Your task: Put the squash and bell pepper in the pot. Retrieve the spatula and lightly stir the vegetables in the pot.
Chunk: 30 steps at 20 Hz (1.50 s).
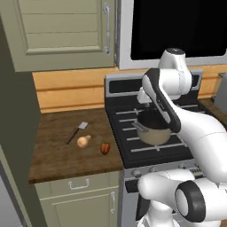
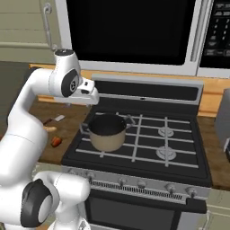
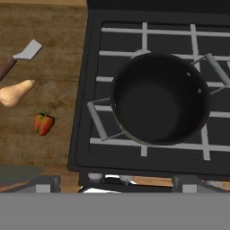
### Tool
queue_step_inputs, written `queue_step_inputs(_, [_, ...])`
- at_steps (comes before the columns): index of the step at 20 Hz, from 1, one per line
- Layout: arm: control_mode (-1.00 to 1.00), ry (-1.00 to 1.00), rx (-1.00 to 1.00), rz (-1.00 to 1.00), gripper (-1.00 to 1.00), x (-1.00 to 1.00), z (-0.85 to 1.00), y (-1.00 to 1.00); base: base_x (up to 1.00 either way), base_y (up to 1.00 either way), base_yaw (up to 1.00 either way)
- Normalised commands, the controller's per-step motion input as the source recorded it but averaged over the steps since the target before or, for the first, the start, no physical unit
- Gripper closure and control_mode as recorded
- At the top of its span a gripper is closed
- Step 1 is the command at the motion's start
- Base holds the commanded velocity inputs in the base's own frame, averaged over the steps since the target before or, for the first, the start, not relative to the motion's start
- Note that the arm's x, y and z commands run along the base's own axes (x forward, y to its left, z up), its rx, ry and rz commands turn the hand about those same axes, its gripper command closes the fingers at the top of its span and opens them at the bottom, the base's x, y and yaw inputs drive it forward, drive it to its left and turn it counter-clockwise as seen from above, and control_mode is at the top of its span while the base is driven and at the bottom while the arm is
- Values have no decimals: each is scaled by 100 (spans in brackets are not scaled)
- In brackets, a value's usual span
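Observation:
The empty pot (image 1: 154, 128) (image 2: 108, 131) (image 3: 159, 99) stands on the stove's front left burner. On the wooden counter to its left lie the tan squash (image 1: 83, 141) (image 3: 15, 92), the red bell pepper (image 1: 105, 148) (image 3: 43, 123) and the spatula (image 1: 76, 132) (image 3: 22, 55). My gripper (image 3: 114, 184) hovers above the pot, pointing down. Its two tips stand far apart with nothing between them, so it is open. In the right base view the squash (image 2: 49, 129), bell pepper (image 2: 55, 142) and spatula (image 2: 54, 119) peek out beside my arm.
The black stove (image 1: 133, 146) has several burner grates, and knobs line its front edge. A microwave (image 2: 130, 31) hangs above it, and cabinets (image 1: 62, 31) above the counter (image 1: 57, 164). A grey appliance (image 2: 223, 121) stands right of the stove.

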Motion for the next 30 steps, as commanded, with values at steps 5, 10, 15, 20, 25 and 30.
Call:
queue_step_inputs(5, [100, 0, 0, 0, -100, 0, 0, 0, 0, 54, 0])
queue_step_inputs(10, [-100, 0, 0, 0, -100, 0, -2, 23, 0, 9, 0])
queue_step_inputs(15, [-100, 0, -1, 0, -100, 0, -30, 48, 0, 0, 0])
queue_step_inputs(20, [-100, 5, 0, 0, -100, 0, -54, 72, 0, 0, 0])
queue_step_inputs(25, [-100, 7, 0, -2, -100, 4, -70, 32, 0, 0, 0])
queue_step_inputs(30, [-100, 2, 0, -7, -100, 9, -67, 2, 0, 0, 0])
